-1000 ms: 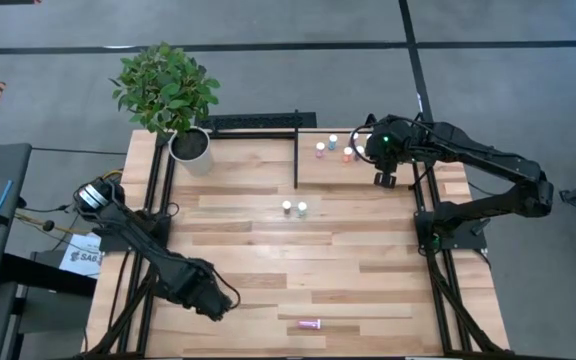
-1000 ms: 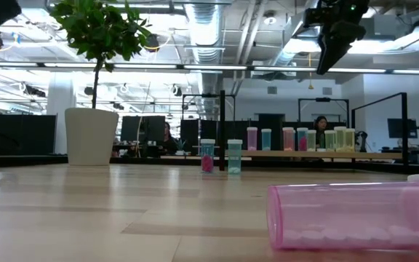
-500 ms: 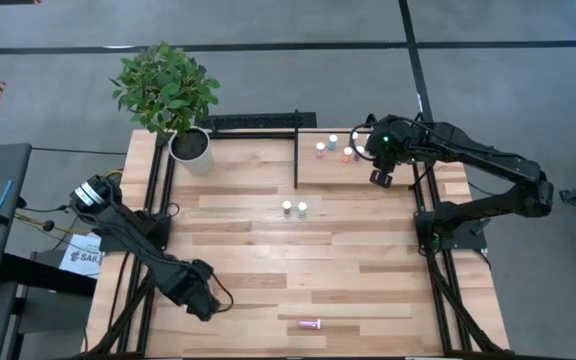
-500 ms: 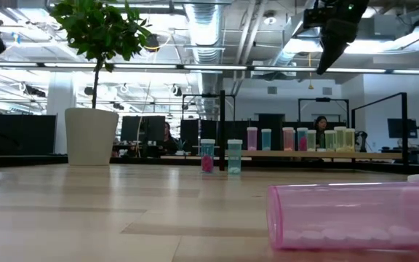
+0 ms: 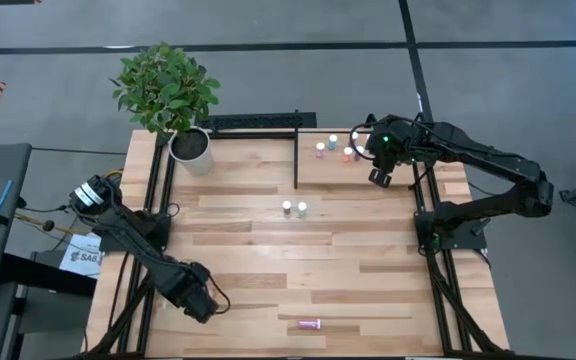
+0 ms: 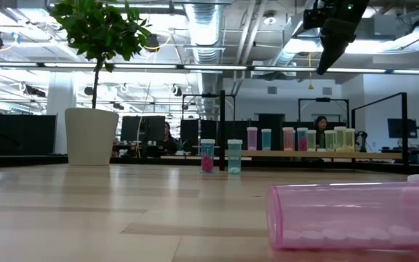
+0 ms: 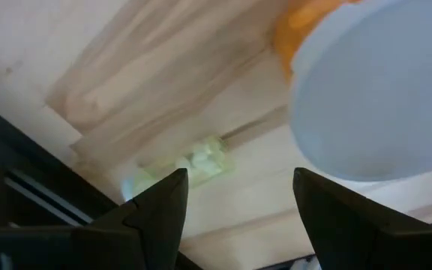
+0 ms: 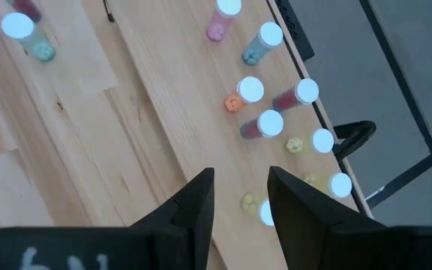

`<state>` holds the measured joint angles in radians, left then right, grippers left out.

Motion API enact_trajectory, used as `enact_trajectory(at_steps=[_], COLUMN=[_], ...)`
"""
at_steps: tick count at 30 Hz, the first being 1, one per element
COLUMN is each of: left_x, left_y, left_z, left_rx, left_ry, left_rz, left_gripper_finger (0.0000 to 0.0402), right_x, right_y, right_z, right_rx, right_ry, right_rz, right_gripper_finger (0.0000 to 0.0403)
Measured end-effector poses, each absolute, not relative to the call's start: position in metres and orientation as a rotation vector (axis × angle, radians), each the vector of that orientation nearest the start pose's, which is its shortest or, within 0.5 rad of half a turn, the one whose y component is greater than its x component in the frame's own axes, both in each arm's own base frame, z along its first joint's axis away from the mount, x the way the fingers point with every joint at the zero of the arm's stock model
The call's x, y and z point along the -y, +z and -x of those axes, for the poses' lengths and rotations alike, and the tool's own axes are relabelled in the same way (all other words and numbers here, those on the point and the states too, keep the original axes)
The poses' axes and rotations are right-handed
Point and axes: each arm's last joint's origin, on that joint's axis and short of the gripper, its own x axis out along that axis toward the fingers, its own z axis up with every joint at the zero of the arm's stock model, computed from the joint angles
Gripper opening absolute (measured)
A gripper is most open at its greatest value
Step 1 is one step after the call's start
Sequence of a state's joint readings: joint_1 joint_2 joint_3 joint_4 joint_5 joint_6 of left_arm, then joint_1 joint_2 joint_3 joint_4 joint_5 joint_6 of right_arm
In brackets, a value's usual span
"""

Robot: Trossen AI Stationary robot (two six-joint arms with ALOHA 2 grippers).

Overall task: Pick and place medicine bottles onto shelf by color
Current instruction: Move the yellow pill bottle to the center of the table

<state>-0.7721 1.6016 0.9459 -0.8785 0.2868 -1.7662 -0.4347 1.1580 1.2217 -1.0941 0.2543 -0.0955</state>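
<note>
Left gripper (image 5: pixel 200 303) spread wide near worktop (image 5: pixel 248 265) front-left edge | right gripper (image 5: pixel 379 178) narrowly parted above shelf (image 5: pixel 313 170) | pink bottle (image 5: pixel 310 324) lying flat, white-capped

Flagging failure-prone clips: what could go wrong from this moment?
The right gripper hangs over closely packed bottles on the shelf; coming down could topple neighbours. The pink bottle lies on its side, so it might roll when gripped. The big orange bottle sits off-centre from the open left gripper; closing may nudge it.

Two arms (image 5: pixel 158 262), one shelf (image 5: pixel 308 160)
</note>
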Motion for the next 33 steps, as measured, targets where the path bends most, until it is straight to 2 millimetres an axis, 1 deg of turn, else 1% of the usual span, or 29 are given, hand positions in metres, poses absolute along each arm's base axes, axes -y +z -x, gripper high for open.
enact_trajectory(at_steps=[3, 5, 10, 12, 14, 17, 19, 21, 25, 27, 33], left_x=[0.191, 0.193, 0.193, 0.190, 0.189, 0.190, 0.192, 0.189, 0.180, 0.177, 0.176], left_y=[0.170, 0.170, 0.170, 0.170, 0.169, 0.163, 0.156, 0.150, 0.140, 0.134, 0.132], left_z=[-0.181, -0.179, -0.171, -0.167, -0.165, -0.163, -0.161, -0.158, -0.151, -0.149, -0.145], left_rx=[-1.689, -1.693, -1.766, -1.799, -1.823, -1.884, -1.894, -1.886, -1.858, -1.871, -1.931], left_ry=[0.717, 0.686, 0.492, 0.449, 0.410, 0.307, 0.247, 0.262, 0.362, 0.385, 0.335], left_rz=[0.917, 0.888, 0.660, 0.563, 0.506, 0.527, 0.549, 0.531, 0.505, 0.496, 0.502], left_gripper_finger=[0.0229, 0.0229, 0.0229, 0.0229, 0.0229, 0.0228, 0.0228, 0.0228, 0.0228, 0.0228, 0.0226], right_x=[0.093, 0.093, 0.094, 0.095, 0.095, 0.094, 0.094, 0.094, 0.094, 0.094, 0.094], right_y=[0.339, 0.339, 0.339, 0.339, 0.339, 0.339, 0.338, 0.338, 0.339, 0.339, 0.338], right_z=[-0.182, -0.183, -0.186, -0.187, -0.187, -0.187, -0.186, -0.186, -0.186, -0.186, -0.186], right_rx=[-1.073, -1.068, -1.054, -1.048, -1.047, -1.040, -1.041, -1.040, -1.039, -1.036, -1.029], right_ry=[-0.572, -0.573, -0.574, -0.575, -0.578, -0.592, -0.600, -0.601, -0.601, -0.607, -0.620], right_rz=[-0.005, -0.004, -0.001, 0.000, -0.004, -0.030, -0.045, -0.046, -0.047, -0.057, -0.078], right_gripper_finger=[0.0147, 0.0147, 0.0147, 0.0147, 0.0147, 0.0147, 0.0147, 0.0147, 0.0147, 0.0147, 0.0147])
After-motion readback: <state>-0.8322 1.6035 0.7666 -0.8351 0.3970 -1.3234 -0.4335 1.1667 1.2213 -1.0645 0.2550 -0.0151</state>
